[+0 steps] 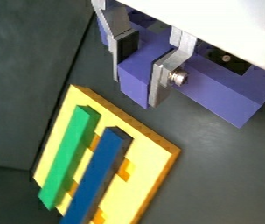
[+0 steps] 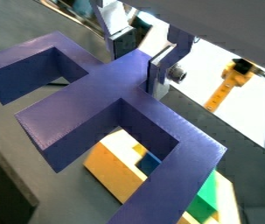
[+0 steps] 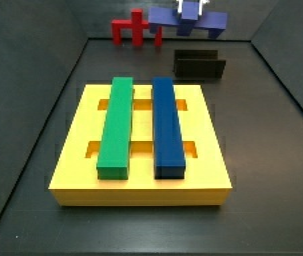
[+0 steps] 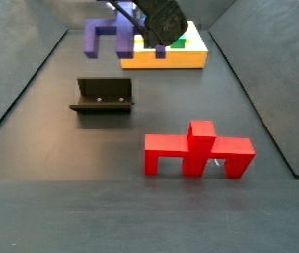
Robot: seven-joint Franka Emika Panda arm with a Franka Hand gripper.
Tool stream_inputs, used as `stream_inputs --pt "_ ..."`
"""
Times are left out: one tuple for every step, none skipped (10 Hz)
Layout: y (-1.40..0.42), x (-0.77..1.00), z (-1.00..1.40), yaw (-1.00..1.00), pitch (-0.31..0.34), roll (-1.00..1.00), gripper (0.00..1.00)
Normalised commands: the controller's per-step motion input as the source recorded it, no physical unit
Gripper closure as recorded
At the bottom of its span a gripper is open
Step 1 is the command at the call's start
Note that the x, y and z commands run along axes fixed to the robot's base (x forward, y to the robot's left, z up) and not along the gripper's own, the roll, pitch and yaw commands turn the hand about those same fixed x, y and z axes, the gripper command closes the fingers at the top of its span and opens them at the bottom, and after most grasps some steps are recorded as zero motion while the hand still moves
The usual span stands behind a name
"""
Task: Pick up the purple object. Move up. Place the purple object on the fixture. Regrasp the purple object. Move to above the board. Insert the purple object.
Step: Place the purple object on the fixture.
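My gripper (image 1: pixel 142 74) is shut on the purple object (image 1: pixel 222 92), its silver fingers clamped on the piece's middle bar. In a wrist view the purple object (image 2: pixel 94 109) shows as a comb-shaped block with open slots. In both side views it hangs in the air under the gripper (image 3: pixel 190 10) (image 4: pixel 159 20), purple object (image 3: pixel 205 22) (image 4: pixel 109 36). The yellow board (image 3: pixel 74 150) (image 4: pixel 179 59) lies on the floor with a green bar (image 3: pixel 115 125) and a blue bar (image 3: pixel 167 125) in its slots. In a wrist view the board (image 1: pixel 152 149) lies below and off to the side of the held piece.
The dark fixture (image 3: pixel 199 66) (image 4: pixel 103 96) stands on the floor between the board and the red piece (image 3: pixel 136 30) (image 4: pixel 195 151). Grey walls enclose the floor. A yellow cable fitting (image 2: pixel 233 77) shows beyond the gripper.
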Motion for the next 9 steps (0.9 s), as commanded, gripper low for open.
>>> stream_inputs --pt "0.17 0.71 -0.31 0.34 -0.089 -0.22 1.00" --pt "0.19 0.73 -0.37 0.32 -0.009 -0.21 1.00" --pt "0.29 0.71 -0.37 0.26 -0.037 -0.19 1.00" --pt "0.36 0.59 -0.39 0.26 -0.083 -0.23 1.00" --pt "0.32 0.49 -0.27 0.16 -0.034 -0.09 1.00" --pt "0.23 0.41 -0.35 0.15 -0.086 -0.10 1.00" --pt "0.00 0.25 -0.41 0.06 -0.191 -0.11 1.00" --pt "0.00 0.18 -0.39 0.01 -0.183 -0.17 1.00" --pt "0.00 0.12 -0.33 0.00 -0.086 -0.11 1.00"
